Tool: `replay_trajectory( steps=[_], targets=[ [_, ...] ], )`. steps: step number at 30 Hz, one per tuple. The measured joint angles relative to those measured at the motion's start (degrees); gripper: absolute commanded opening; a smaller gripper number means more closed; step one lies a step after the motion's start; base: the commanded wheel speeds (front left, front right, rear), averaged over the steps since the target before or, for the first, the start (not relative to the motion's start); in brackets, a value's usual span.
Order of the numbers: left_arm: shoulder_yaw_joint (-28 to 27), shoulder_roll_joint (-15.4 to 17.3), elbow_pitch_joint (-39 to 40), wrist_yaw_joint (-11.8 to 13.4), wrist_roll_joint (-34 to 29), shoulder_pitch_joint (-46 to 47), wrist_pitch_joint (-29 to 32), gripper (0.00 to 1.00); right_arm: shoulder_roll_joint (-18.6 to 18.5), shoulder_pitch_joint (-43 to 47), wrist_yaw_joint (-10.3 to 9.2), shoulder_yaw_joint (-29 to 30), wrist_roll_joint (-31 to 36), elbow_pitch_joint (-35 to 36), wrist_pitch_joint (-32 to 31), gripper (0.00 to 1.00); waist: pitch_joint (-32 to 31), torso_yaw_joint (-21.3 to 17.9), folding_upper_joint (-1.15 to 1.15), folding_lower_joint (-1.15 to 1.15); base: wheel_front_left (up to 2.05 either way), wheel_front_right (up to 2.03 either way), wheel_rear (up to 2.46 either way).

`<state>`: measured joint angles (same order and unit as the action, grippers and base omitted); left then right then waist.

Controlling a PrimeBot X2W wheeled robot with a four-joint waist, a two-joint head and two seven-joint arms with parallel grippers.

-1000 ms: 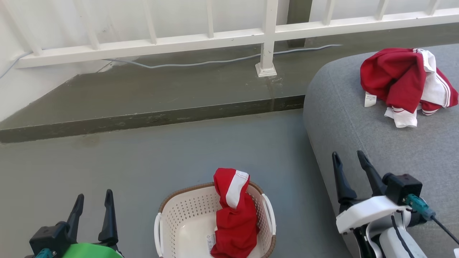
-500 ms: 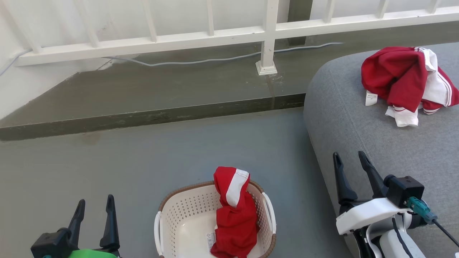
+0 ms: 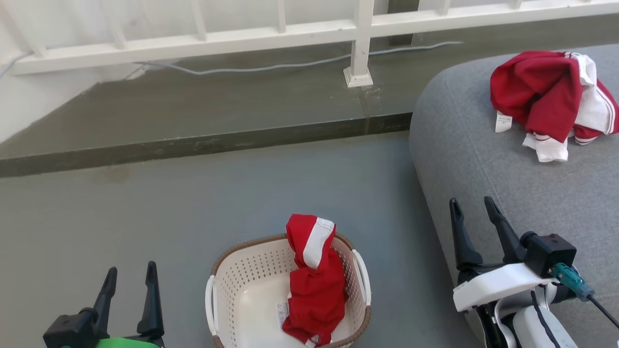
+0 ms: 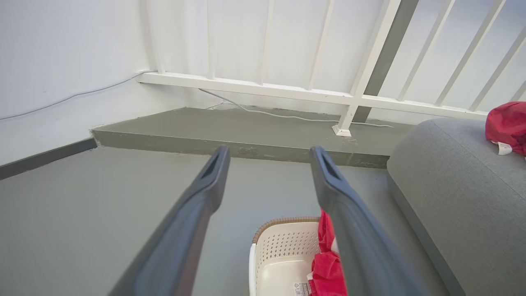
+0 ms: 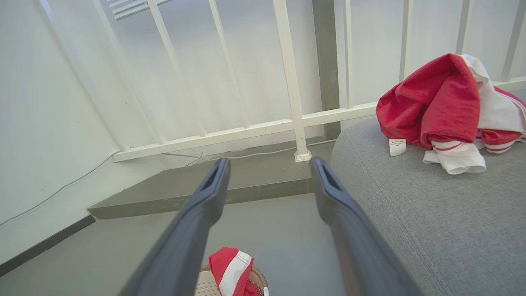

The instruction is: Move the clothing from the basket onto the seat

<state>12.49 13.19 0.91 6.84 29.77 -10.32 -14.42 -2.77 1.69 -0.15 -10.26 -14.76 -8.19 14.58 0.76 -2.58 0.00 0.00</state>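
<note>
The white perforated basket (image 3: 232, 299) with a brown rim stands on the floor at the bottom centre. A red garment (image 3: 314, 285) with a white band lies bunched against its right side, poking above the rim. Another red and white garment (image 3: 546, 94) lies crumpled on the grey seat (image 3: 512, 193) at the far right. My left gripper (image 3: 130, 273) is open and empty, low at the left of the basket. Over the seat's near edge, my right gripper (image 3: 471, 205) is open and empty. The left wrist view has the basket (image 4: 279, 259) below the open fingers; the right wrist view looks at the seat's garment (image 5: 444, 107).
A white railing (image 3: 358, 29) runs along the back above a raised concrete step (image 3: 203, 145), with a grey cable (image 3: 290, 65) lying on it. Bare grey floor (image 3: 169, 212) stretches between the step and the basket. A white wall closes the left side.
The whole head picture has shifted upward a little, so the camera tilted down. The garments, basket and open grippers keep their places relative to each other.
</note>
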Motion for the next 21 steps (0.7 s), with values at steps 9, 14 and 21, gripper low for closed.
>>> replay_trajectory(
  steps=[9, 14, 21],
  targets=[
    [2.60, 0.79, 0.53, -0.82, -2.56, 3.20, 1.56, 1.00, -0.36, -4.42, -0.05, 0.98, 0.32, 3.12, 0.00, 1.00, 5.27, -0.31, 0.00, 0.00, 0.00, 0.00, 0.00],
    [4.35, 0.89, -0.67, -1.67, -3.13, 8.10, 3.59, 1.00, -0.73, -7.85, -0.44, 1.90, 0.73, 4.86, 0.00, 1.00, 8.97, -0.69, 0.00, 0.00, 0.00, 0.00, 0.00],
    [7.50, 0.86, -5.15, -3.83, -3.83, 14.77, 7.16, 1.00, -0.81, -13.27, -0.46, 2.90, 1.09, 7.58, 0.00, 1.00, 14.38, -1.81, 0.00, 0.00, 0.00, 0.00, 0.00]
  ],
)
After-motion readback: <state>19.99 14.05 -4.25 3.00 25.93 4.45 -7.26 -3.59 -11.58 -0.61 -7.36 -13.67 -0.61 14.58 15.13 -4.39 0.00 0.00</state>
